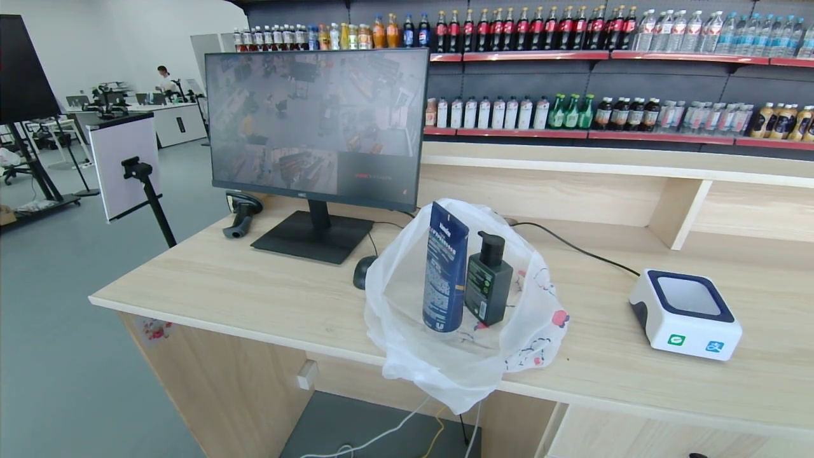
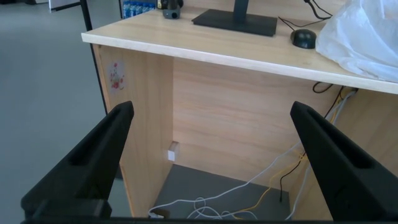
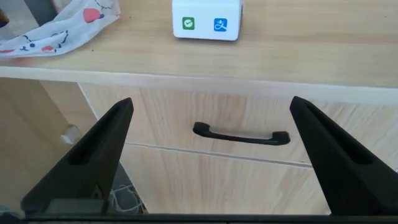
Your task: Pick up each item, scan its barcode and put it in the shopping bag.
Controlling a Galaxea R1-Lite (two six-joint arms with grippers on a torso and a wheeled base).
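Tube [image 1: 445, 267] and bottle [image 1: 488, 280] stand in the bag [image 1: 531, 334], seemingly already scanned; scanner [image 1: 685, 313] at three o'clock; left pincer [image 2: 211, 106] and right pincer [image 3: 211, 102] spread, empty.

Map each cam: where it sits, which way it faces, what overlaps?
Head view: high, looking forward and down on the counter, monitor, shopping bag, white scanner.
Left wrist view: just above counter level, facing its front panel; open left gripper in front.
Right wrist view: low, facing the drawer handle; open right gripper in front.
Shared: shopping bag, all three; mouse, head and left wrist; white scanner, head and right wrist.
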